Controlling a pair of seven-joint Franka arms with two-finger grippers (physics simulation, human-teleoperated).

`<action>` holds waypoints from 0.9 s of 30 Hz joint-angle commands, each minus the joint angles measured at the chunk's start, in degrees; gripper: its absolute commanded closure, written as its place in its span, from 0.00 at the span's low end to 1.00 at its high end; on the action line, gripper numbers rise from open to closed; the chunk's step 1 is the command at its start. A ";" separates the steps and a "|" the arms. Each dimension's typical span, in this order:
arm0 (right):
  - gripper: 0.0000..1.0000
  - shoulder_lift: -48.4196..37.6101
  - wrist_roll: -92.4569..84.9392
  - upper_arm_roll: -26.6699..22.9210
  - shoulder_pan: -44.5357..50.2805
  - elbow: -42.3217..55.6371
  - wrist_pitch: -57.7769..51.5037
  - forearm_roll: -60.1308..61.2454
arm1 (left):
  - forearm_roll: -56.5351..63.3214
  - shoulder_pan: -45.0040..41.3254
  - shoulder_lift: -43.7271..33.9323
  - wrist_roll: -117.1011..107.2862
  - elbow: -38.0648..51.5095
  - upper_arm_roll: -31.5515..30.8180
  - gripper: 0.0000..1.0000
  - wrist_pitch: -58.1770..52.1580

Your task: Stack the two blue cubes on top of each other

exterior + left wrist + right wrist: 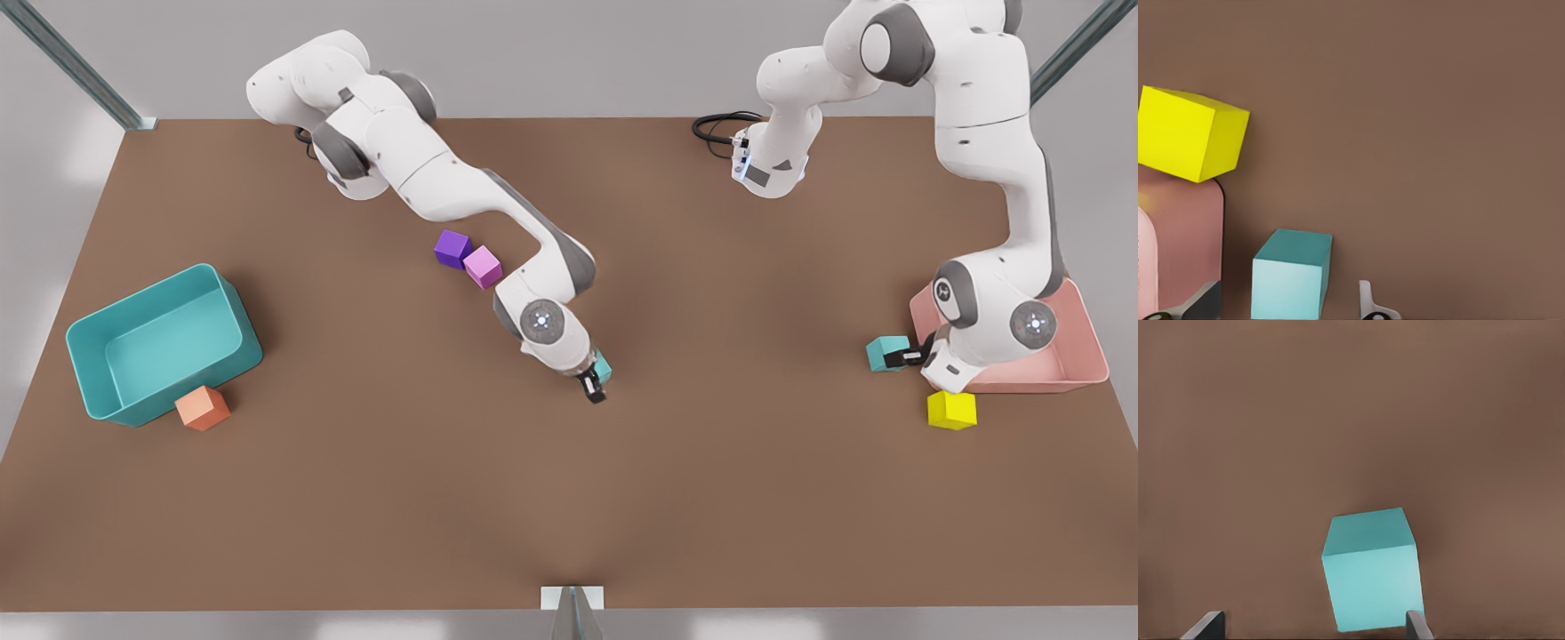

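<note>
Beside the pink plastic tray [1080,356], on the front view's left of it: one small matte teal cube [886,352], with the left gripper [909,357] at it, fingers spread either side, not clamped. Well apart from the tray, mid-table: the second teal cube [603,364], between the right gripper's [594,384] parted fingers. You should judge both cubes light, rigid, plain-faced; take them by opposite flat sides. The arm largely hides the second cube in the front view. A yellow cube [951,410] sits near the tray.
</note>
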 commanded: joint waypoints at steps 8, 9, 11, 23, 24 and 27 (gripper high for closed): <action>0.00 -5.43 -42.15 0.04 -21.33 -0.76 -27.78 -11.44 | 0.05 0.95 1.92 14.61 -2.35 0.01 0.00 5.23; 0.00 -5.34 -57.62 0.04 -25.99 -0.85 -28.58 -11.88 | 0.05 1.30 1.83 14.61 -2.88 0.01 0.00 5.23; 0.00 -7.53 -90.23 0.04 -31.97 -0.84 -28.66 -19.52 | 0.05 1.74 1.83 14.61 -2.88 -0.08 0.00 5.23; 0.00 -42.95 -110.65 0.48 -33.38 -11.12 -40.70 -18.30 | -0.03 2.18 3.68 14.17 -4.46 0.01 0.00 5.58; 0.00 -44.98 -110.56 0.48 -33.29 -14.29 -38.68 -18.12 | -0.12 2.18 3.68 13.29 -4.46 0.01 0.00 5.58; 0.00 -45.33 -110.12 0.48 -33.38 -14.82 -38.59 -18.30 | -0.12 2.18 5.00 12.59 -4.46 -0.08 0.00 6.72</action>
